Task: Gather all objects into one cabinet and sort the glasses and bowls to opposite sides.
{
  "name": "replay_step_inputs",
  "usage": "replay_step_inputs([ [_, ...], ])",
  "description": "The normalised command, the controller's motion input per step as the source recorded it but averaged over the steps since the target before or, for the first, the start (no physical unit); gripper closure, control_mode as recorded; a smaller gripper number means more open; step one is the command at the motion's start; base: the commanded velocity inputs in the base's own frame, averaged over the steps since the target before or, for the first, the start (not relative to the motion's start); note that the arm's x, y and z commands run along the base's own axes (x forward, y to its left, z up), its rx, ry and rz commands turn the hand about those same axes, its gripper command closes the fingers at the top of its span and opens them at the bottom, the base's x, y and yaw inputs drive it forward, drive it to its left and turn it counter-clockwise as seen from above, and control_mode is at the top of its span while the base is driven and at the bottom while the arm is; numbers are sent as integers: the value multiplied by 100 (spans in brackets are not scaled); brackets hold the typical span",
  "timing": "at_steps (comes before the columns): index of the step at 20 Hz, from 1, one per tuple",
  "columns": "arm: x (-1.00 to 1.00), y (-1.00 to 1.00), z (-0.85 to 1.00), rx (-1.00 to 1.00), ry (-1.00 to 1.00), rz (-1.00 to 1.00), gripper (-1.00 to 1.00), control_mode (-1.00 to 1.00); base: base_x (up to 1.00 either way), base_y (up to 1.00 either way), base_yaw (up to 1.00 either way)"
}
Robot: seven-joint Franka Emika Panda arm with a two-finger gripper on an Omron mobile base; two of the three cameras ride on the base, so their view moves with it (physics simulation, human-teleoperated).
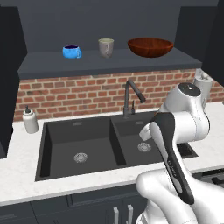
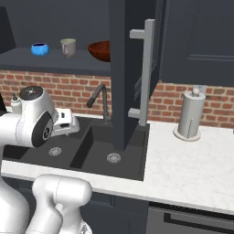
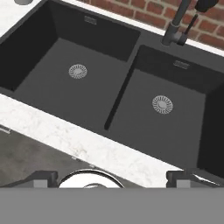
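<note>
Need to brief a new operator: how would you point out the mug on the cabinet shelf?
Look above the double sink to the dark shelf of the open wall cabinet. Three items stand in a row; the mug is the middle one. It is matte grey-beige and upright, between the glossy blue cup and the wide reddish-brown bowl.

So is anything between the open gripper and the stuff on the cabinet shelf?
Nothing visible blocks it. The gripper hangs open low over the sink; the blue cup, mug and bowl stand high on the open shelf, doors swung aside.

Kitchen: double sink (image 1: 61,168), faucet (image 1: 130,97)
</note>
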Motion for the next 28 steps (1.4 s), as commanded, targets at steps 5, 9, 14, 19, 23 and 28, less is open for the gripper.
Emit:
replay_step_inputs([
  [5,0,3,0,-1,-1,3,-100,-100,0,0,0],
  [9,0,0,0,0,0,0,-100,-100,0,0,0],
  [14,0,0,24,0,0,-3,-100,-100,0,0,0],
  [19,0,0,87,0,0,-6,-100,-100,0,0,0],
  [23,0,0,100,0,0,-2,-100,-100,0,0,0],
  [28,-3,0,36,0,0,0,-100,100,-9,0,9],
])
